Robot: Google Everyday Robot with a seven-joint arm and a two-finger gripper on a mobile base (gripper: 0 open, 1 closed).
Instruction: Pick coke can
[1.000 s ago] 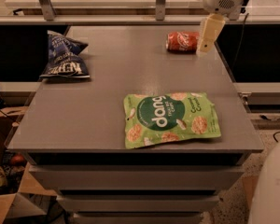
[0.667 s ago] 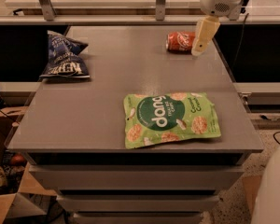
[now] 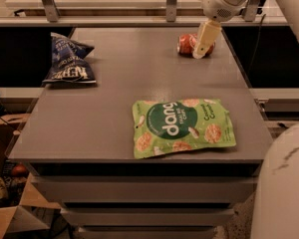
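The coke can (image 3: 186, 43) is small and red and lies on its side at the far right of the grey table (image 3: 139, 78). My gripper (image 3: 200, 53) hangs down from the white arm at the top right. Its cream tip is in front of the can's right end and covers part of it. I cannot tell whether it touches the can.
A green "dang" snack bag (image 3: 183, 126) lies flat at the near middle-right of the table. A dark blue chip bag (image 3: 68, 59) lies at the far left. A rail with metal posts (image 3: 172, 3) runs behind the table. A white robot part (image 3: 284, 183) fills the lower right corner.
My gripper has moved left and slightly down, from beside the can's right end to in front of it. The can and both bags have not moved.
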